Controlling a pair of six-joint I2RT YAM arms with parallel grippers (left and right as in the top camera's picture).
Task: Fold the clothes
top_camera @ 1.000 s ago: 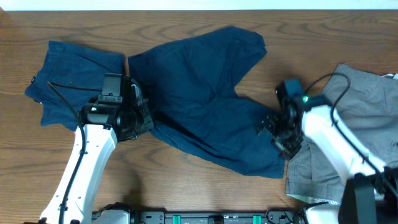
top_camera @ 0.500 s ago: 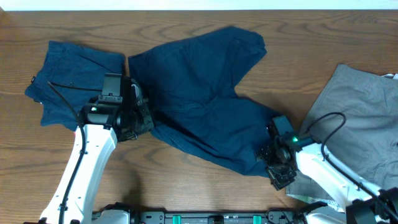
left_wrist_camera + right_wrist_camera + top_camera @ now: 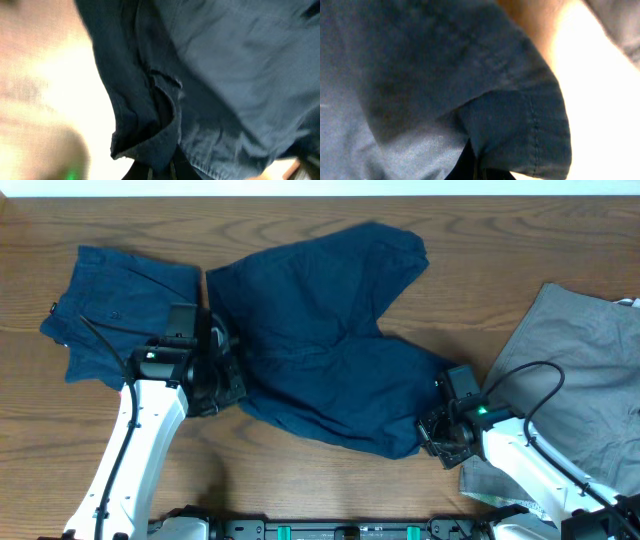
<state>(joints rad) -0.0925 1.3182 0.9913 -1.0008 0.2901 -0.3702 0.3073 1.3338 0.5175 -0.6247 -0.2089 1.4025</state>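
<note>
On the table (image 3: 300, 220), the spread shorts (image 3: 330, 340) lay at centre. The folded pair (image 3: 110, 300) sat at nine o'clock, touching them; another garment (image 3: 580, 370) lay at three o'clock.

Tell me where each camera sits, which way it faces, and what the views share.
Overhead: above the table, looking straight down; both arms visible.
Left wrist: on the left hand, looking along it at a bunched edge of the navy shorts.
Right wrist: on the right hand, at a hemmed corner.
All three show the navy shorts.
</note>
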